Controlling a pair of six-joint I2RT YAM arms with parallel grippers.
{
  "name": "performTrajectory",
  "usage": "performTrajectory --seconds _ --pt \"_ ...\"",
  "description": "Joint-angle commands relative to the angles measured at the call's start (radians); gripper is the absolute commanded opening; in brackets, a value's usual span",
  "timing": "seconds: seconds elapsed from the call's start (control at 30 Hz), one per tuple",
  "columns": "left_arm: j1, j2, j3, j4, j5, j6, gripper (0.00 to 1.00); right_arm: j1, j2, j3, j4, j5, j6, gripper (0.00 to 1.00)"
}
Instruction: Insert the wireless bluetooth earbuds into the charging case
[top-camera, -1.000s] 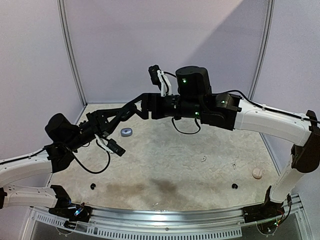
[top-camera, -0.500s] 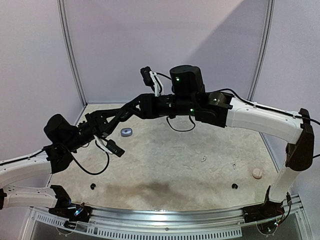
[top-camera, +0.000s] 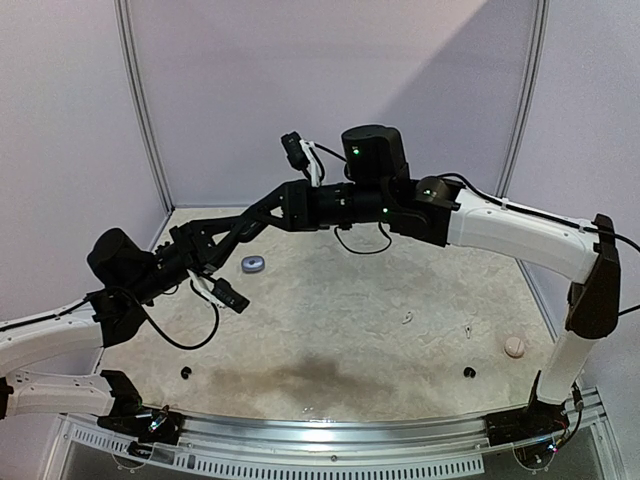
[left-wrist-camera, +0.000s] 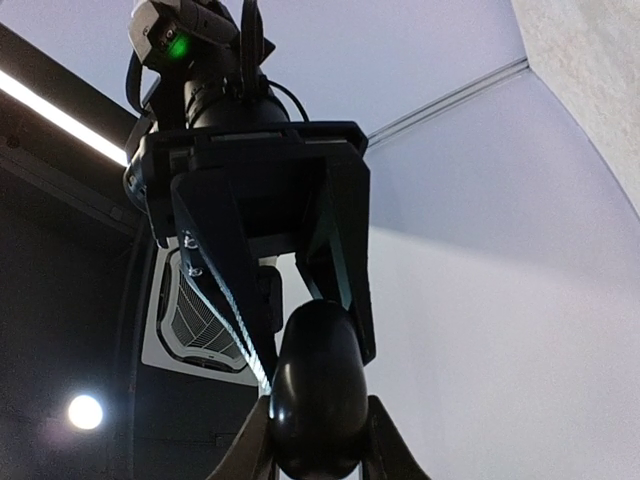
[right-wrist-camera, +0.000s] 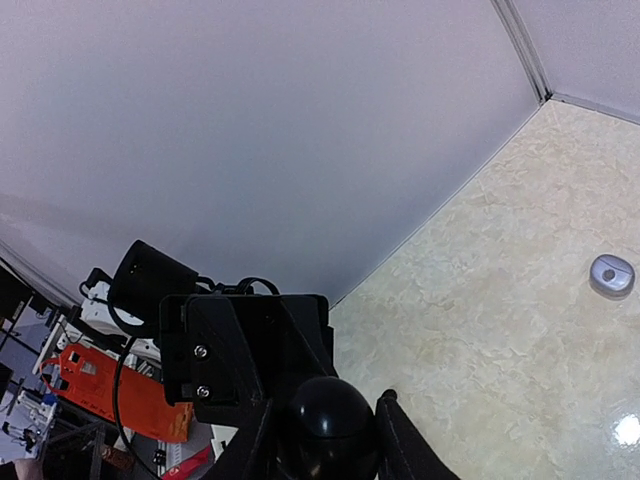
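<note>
A glossy black egg-shaped charging case (left-wrist-camera: 318, 390) hangs in the air above the table's back left. My left gripper (left-wrist-camera: 318, 445) is shut on its lower end. From the opposite side, my right gripper (right-wrist-camera: 325, 445) is shut on the same case (right-wrist-camera: 332, 420), one finger on each side. In the top view the two grippers meet nose to nose (top-camera: 257, 226), and the case is hidden between them. Two tiny white earbuds (top-camera: 408, 319) (top-camera: 468, 329) lie loose on the table at the right. No earbud shows in either wrist view.
A small grey-blue case (top-camera: 253, 264) lies on the beige table under the joined grippers, also seen as a grey-blue case (right-wrist-camera: 611, 274) in the right wrist view. A round cream case (top-camera: 514, 346) sits at the right edge. Two small black pieces (top-camera: 185, 373) (top-camera: 469, 372) lie near the front.
My right gripper has closed its fingers on the black case that the left gripper holds, and the right arm has shifted a little left. The left arm has stayed still.
</note>
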Motion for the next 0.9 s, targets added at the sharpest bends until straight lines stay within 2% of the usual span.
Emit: performTrajectory --seconds 0.0,0.13,0.27,0.4,0.63,0.77,0.87 --pt "-0.017 0.008 0.010 -0.014 -0.004 0.084 0.00 -0.002 0.058 0.023 -0.014 -0.109 0.080 0.33" --pt "-0.017 0.011 0.014 -0.020 -0.009 0.092 0.00 -0.017 0.057 0.000 0.021 -0.131 0.129 0.28" --pt "-0.017 0.012 0.014 -0.023 -0.004 0.094 0.00 -0.019 0.058 -0.009 0.060 -0.153 0.160 0.15" --pt "-0.017 0.017 0.022 -0.027 -0.008 0.098 0.00 -0.020 0.079 0.005 0.075 -0.223 0.190 0.28" --pt "-0.017 0.020 0.030 -0.031 -0.011 0.104 0.00 -0.021 0.100 0.010 0.061 -0.226 0.212 0.28" --pt "-0.017 0.020 0.029 -0.034 -0.007 0.110 0.00 -0.020 0.101 0.011 0.067 -0.229 0.221 0.39" --pt "-0.017 0.019 0.029 -0.037 -0.008 0.110 0.00 -0.021 0.100 0.010 0.067 -0.231 0.225 0.40"
